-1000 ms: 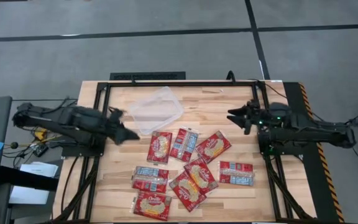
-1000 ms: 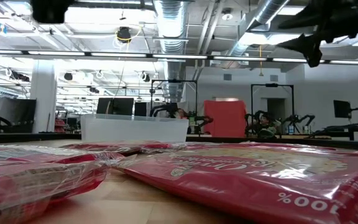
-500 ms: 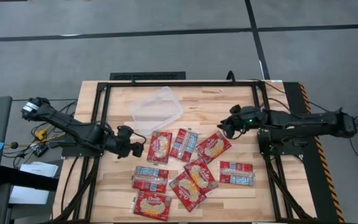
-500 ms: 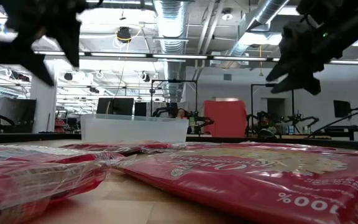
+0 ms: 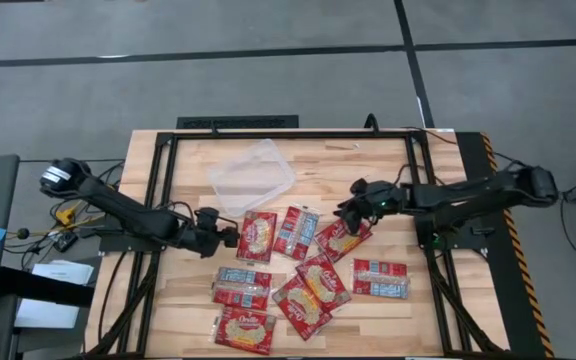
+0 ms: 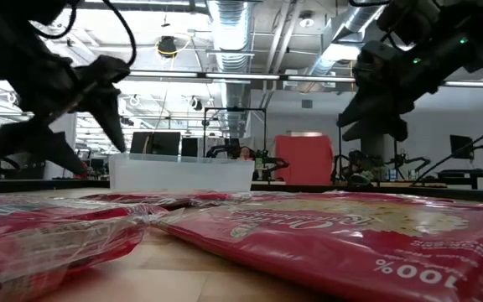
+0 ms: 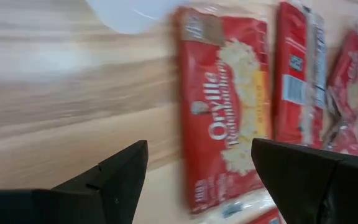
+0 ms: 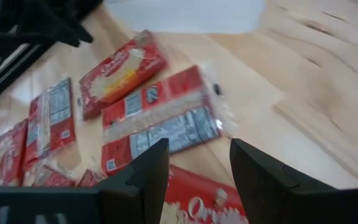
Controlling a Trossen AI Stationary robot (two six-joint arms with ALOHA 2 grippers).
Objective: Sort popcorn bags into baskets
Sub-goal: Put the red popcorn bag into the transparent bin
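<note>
Popcorn bags (image 5: 298,270), nine or so, scattered flat across the middle of the table (image 5: 168,320), some touching or overlapping, none yet in the tray. Some picture side up, others showing the pale panel. Lying loose like this, each with at least one edge free for a pinch from above.

Clear tray (image 5: 251,176) toward the far side of the table, apart from the bags, apparently empty. Placed within reach of both arms, so probably a shared drop point.

Left gripper (image 5: 230,236) low over the table, just beside the leftmost upper bag (image 5: 257,236), jaws spread. In the left wrist view, the two dark fingers (image 7: 117,180) wide apart, the yellow popcorn picture of that bag (image 7: 225,118) ahead of them and a corner of the tray (image 7: 129,12) beyond. Aimed at the packet nearest the tray, likely because of the short carry.

Right gripper (image 5: 346,213) hanging at the far edge of the tilted bag (image 5: 343,235) on the right of the cluster, jaws likewise spread, nothing between them. In the right wrist view, the fingers (image 8: 145,177) parted over a red packet (image 8: 204,208), several more bags (image 8: 157,121) farther off.

Both arms seemingly in the approach step, each on its own side of the pile, probably to avoid crossing. Risk for the coming pinch: slick flat film, little to grip.
</note>
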